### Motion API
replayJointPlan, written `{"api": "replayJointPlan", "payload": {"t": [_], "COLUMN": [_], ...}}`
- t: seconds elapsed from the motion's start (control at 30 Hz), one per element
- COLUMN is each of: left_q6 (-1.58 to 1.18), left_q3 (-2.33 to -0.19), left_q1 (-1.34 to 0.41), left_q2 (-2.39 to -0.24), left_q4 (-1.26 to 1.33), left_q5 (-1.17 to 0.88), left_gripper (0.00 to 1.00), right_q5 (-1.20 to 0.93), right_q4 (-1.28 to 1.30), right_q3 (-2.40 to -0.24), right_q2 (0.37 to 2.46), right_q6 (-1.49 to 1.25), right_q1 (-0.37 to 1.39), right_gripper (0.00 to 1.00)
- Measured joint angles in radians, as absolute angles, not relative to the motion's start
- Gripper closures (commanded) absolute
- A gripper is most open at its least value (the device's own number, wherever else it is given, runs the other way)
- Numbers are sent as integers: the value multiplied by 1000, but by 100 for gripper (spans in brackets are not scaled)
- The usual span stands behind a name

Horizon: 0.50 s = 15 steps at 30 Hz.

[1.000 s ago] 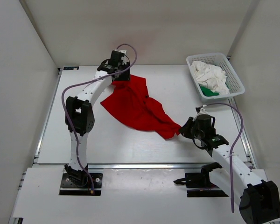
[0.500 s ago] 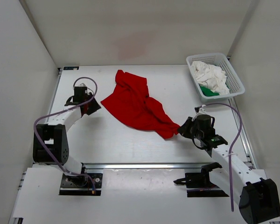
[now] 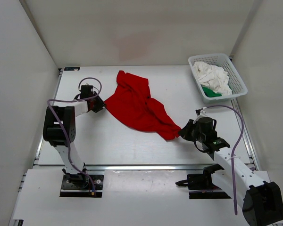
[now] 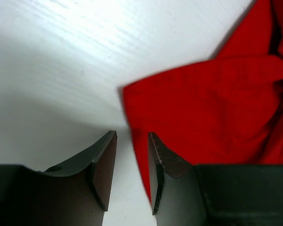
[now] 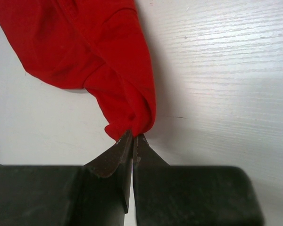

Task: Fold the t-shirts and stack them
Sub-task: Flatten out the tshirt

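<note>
The red t-shirt (image 3: 139, 106) lies crumpled across the middle of the table. My left gripper (image 3: 100, 106) is open at the shirt's left corner; in the left wrist view (image 4: 132, 141) the red edge (image 4: 207, 108) reaches between the jaws. My right gripper (image 3: 181, 132) is shut on the shirt's lower right tip, seen pinched in the right wrist view (image 5: 132, 136) under the red cloth (image 5: 104, 56). The white t-shirt (image 3: 212, 76) and the green t-shirt (image 3: 211, 91) lie in the basket at the back right.
A white mesh basket (image 3: 240, 80) stands at the back right corner. White walls close the table on the left, back and right. A metal rail runs along the near table edge.
My left arm swung from the shirt's far top corner down to the left side and then in to the shirt's left corner. The shirt's top settled flat. The right gripper stayed shut on the tip.
</note>
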State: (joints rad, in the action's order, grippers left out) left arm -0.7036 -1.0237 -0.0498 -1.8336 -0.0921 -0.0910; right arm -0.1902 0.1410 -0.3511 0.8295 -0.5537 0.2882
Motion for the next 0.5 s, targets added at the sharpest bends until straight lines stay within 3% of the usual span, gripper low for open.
{"api": "replayJointPlan", "payload": {"t": [0.2,0.3,0.37,0.5], "left_q6": [-718,-723,-722,-711], "left_q3": [-1071,-1071,-1076,-1095], "left_q1": [-73,-77,-79,-83], "left_q2": [-1891,-1897,-1905,-1909], "left_q4": [-68,-61,-59,-62], "left_q5": [-85,-81,-77,-59], "left_gripper": [72,85,100,100], "right_q5": [-189,-189,-188,-187], "right_q4": [140,140,140,140], "right_q3": [-347,-347,-347,-347], "right_q2": [830,829,830,831], "right_q6": [-556,-556,-557,-557], "right_q1": [286,285,285,286], "right_gripper": [100,100,100,100]}}
